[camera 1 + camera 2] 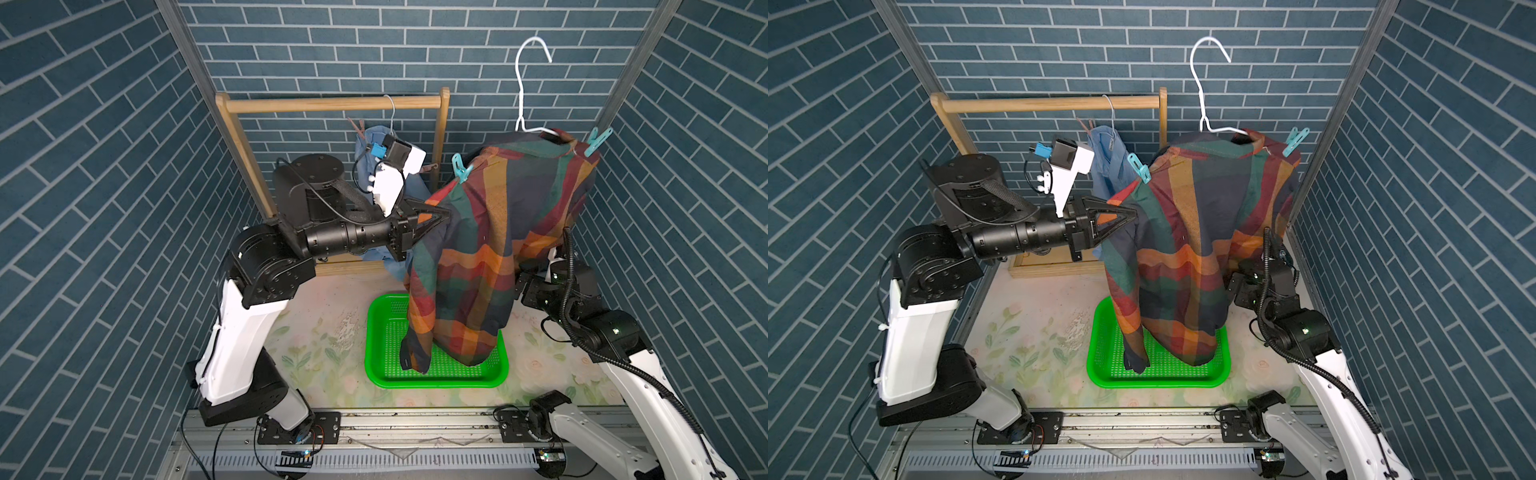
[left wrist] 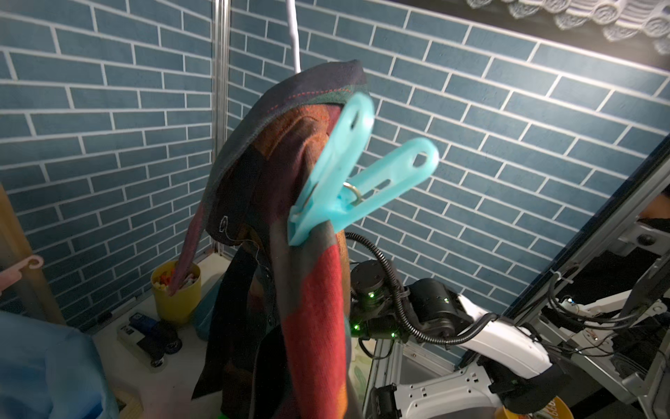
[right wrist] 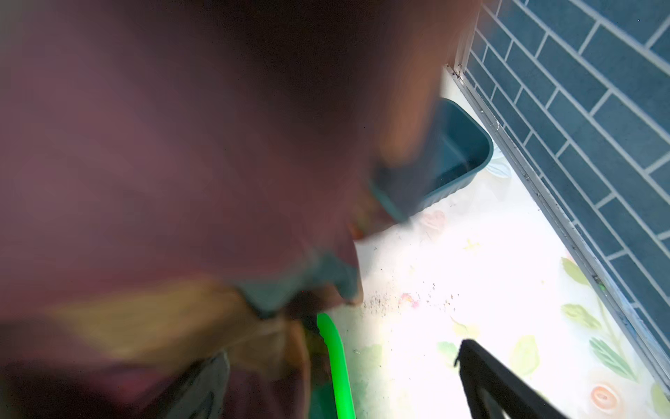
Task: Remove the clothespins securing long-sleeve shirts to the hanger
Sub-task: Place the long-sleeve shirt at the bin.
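At the middle of the counter (image 1: 316, 345), the plaid shirt (image 1: 490, 249) hangs on a white hanger (image 1: 518, 91) whose hook stands in open air, well apart from the wooden rail (image 1: 332, 104) at the back. Hem and one cuff hang over a green basket (image 1: 436, 383); contact with it cannot be told. Two teal clothespins are on this shirt: one (image 1: 462, 168) clamped on the shoulder nearer the left arm, one (image 1: 597, 143) on the far shoulder. The left wrist view shows the nearer one (image 2: 348, 181) close up, biting the cloth, handles splayed. Fingers of the left pincer (image 1: 445, 215) are together, closed on the plaid shirt's edge just below that clothespin and apart from it. The right arm reaches in low behind the shirt's edge, so the right pincer's fingers are hidden in both top views. Its wrist view is mostly blurred plaid cloth, with two black fingers (image 3: 471, 362) at the bottom; the jaws stand wide apart, and whether cloth lies between them cannot be told. The blue shirt (image 1: 365, 166) hangs from the rail behind the left arm, a pinkish clothespin (image 1: 357, 124) at its shoulder. A teal tub (image 3: 460, 156) sits on the counter by the wall.
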Robot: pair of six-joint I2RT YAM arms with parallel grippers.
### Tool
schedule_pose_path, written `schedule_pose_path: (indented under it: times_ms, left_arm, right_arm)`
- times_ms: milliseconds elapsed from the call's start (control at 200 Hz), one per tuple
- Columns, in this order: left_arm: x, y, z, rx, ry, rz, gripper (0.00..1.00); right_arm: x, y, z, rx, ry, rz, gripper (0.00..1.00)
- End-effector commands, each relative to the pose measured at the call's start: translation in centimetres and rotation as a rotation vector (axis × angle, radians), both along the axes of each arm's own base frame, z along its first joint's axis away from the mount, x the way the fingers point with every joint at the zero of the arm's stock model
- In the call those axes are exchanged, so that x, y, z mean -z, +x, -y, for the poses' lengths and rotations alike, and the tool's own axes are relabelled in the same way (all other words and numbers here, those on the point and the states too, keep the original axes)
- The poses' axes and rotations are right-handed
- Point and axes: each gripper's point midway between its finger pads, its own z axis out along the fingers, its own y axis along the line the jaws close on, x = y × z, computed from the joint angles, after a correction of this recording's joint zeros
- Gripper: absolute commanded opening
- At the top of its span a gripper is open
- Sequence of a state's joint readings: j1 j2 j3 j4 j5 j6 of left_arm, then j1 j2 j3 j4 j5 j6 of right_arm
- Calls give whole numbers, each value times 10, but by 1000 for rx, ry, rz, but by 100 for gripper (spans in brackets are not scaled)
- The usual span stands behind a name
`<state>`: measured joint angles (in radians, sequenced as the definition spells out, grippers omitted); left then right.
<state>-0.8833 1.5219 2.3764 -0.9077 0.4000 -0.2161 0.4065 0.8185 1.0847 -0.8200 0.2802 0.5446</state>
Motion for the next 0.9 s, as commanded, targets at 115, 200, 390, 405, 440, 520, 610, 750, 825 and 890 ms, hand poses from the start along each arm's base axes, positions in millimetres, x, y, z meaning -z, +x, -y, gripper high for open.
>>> schedule_pose_path:
  times_ms: [115,200,390,405,440,520,610,750,825,890]
  left_arm:
    - [7,-14,-34,-62,-22,132,0]
    - [21,-11,-45,-112,23,121,0]
    - [49,-15,-69,-175,58,113,0]
    - [50,-15,-71,-180,57,115,0]
    - [51,-17,-75,-187,53,122,0]
    - [48,-21,-86,-203,28,142,0]
    - [42,-24,-93,-213,14,159,0]
    - [34,-32,-97,-195,-4,175,0]
    - [28,-37,-99,-181,-21,190,0]
    - [23,-41,-100,-171,-36,203,0]
  right_arm:
    - [18,-18,-5,-30,64,-55,99]
    - [12,-22,-4,-23,97,-16,99]
    - [0,-35,35,168,47,20,99]
    - [-1,-36,39,190,38,22,99]
    - [-3,-38,47,228,23,33,98]
    - [-8,-39,61,299,-7,57,99]
    - [-20,-35,75,384,-71,59,99]
    - [-28,-8,83,452,-106,-48,99]
    - [-15,16,79,442,-17,-77,98]
    - [-3,31,79,452,10,-94,98]
